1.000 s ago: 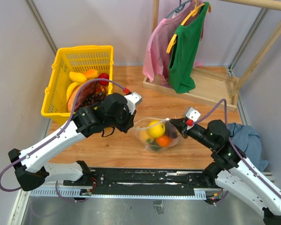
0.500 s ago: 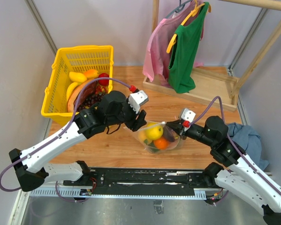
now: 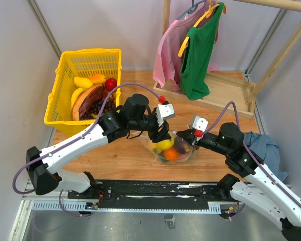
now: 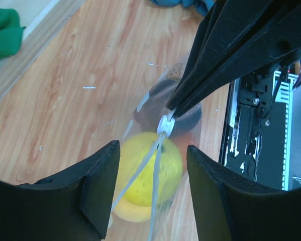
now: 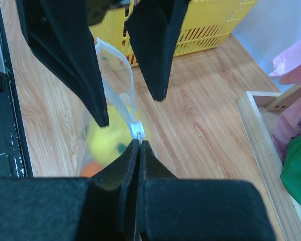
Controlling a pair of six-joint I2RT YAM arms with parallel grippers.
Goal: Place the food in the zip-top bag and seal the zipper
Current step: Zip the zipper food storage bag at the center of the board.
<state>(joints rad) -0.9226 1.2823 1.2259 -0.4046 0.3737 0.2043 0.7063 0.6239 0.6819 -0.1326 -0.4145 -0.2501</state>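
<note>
Clear spotted plastic, the zip-top bag (image 3: pixel 179 156) lies mid-counter (image 3: pixel 125 158) holding a yellow lemon (image 3: pixel 164 144), an orange (image 3: pixel 172 153) and a dark purple piece (image 3: pixel 183 145). The right gripper (image 5: pixel 139 143) is pressed together, pinching the zipper (image 5: pixel 136 129) end. The left gripper (image 4: pixel 151 148) hangs spread astride that strip. The yellow basket (image 3: pixel 65 70), far left, holds more toy fruit.

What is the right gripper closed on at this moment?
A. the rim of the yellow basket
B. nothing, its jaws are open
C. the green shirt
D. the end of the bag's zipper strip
D: in the right wrist view the right gripper is shut, pinching the white end of the zipper.
</note>
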